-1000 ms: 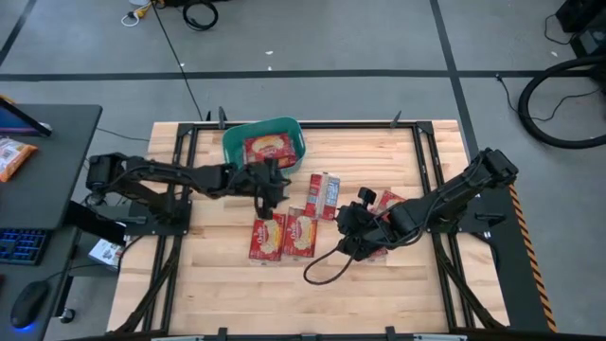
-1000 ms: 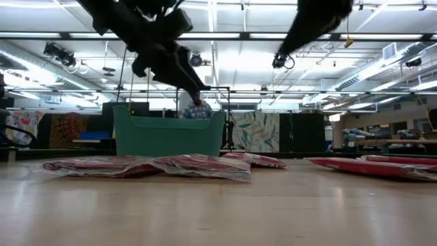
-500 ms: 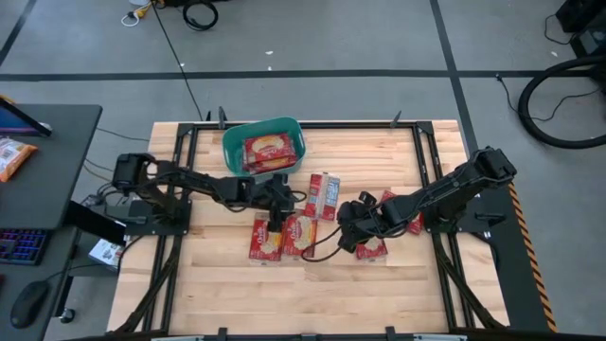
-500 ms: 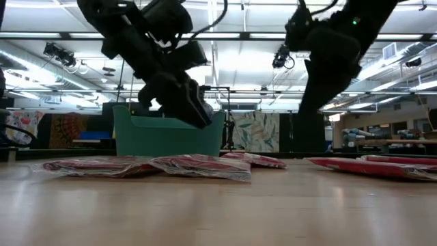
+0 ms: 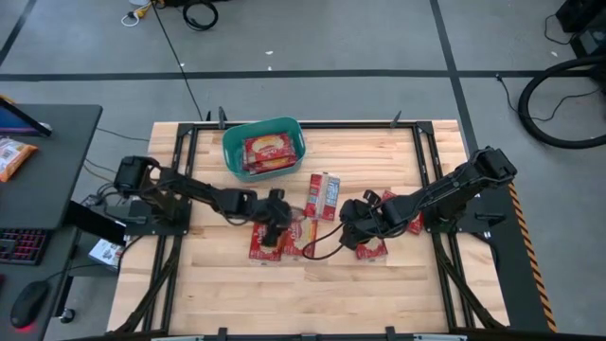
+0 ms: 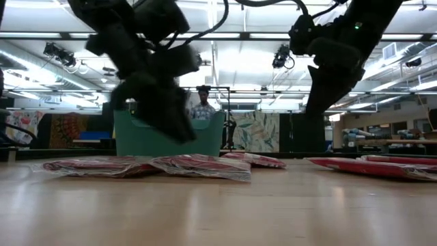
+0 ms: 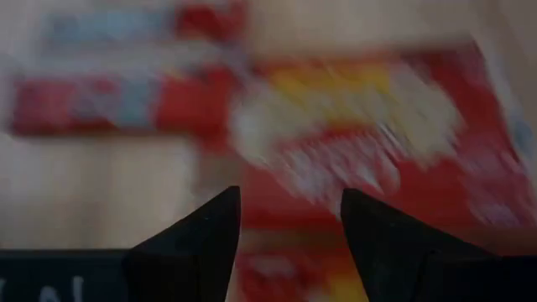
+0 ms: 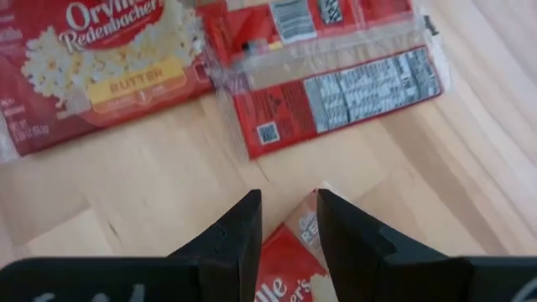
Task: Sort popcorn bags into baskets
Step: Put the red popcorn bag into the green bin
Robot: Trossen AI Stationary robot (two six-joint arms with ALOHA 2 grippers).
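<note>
While both arms' jaws hang parted, unladen: wood table, packets scattered, person behind tub.

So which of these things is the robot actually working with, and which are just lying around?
Part of the job:
- popcorn bags on the table
- teal basket, already holding bags
- left gripper, open
- right gripper, open

Just lying about:
- orange snack bag
- keyboard
- mouse

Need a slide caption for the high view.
Both end effectors, left and right, low over loose popcorn bags; teal basket already holds some.
</note>
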